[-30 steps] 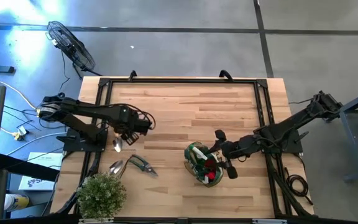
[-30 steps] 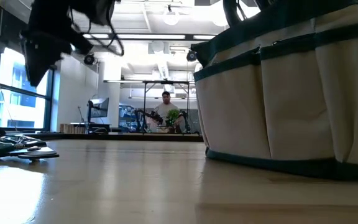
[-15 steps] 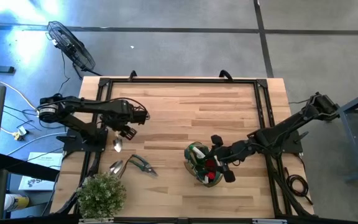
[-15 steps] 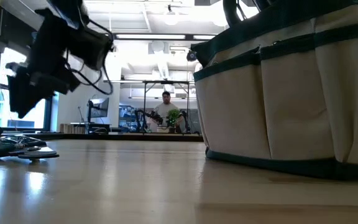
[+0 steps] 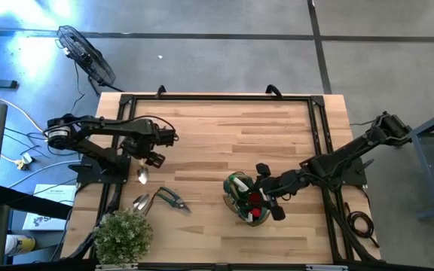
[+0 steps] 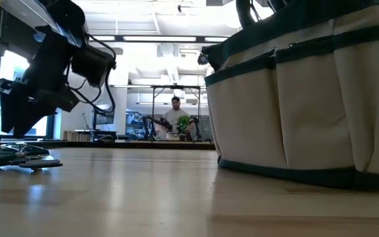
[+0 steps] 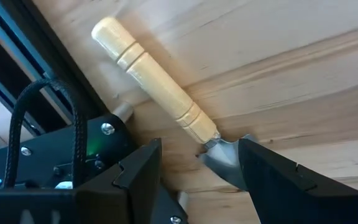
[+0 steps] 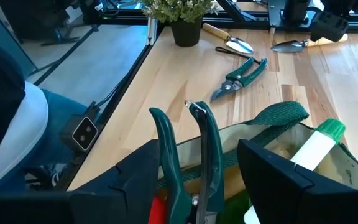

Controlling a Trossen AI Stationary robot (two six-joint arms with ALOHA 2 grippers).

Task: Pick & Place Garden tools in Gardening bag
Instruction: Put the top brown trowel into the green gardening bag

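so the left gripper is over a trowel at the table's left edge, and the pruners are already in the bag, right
Not quite. The pruners lie on the table near the potted plant, outside the bag, as the high view shows. The left gripper is indeed over a trowel at the left edge.

You see the gardening bag (image 8: 272, 124) under the spread right gripper (image 8: 194, 180), green-handled tool (image 8: 204, 143) and white bottle (image 8: 312, 146) inside; pruners (image 8: 241, 78) and two trowels (image 8: 229, 37) lie on the desk (image 8: 166, 81).
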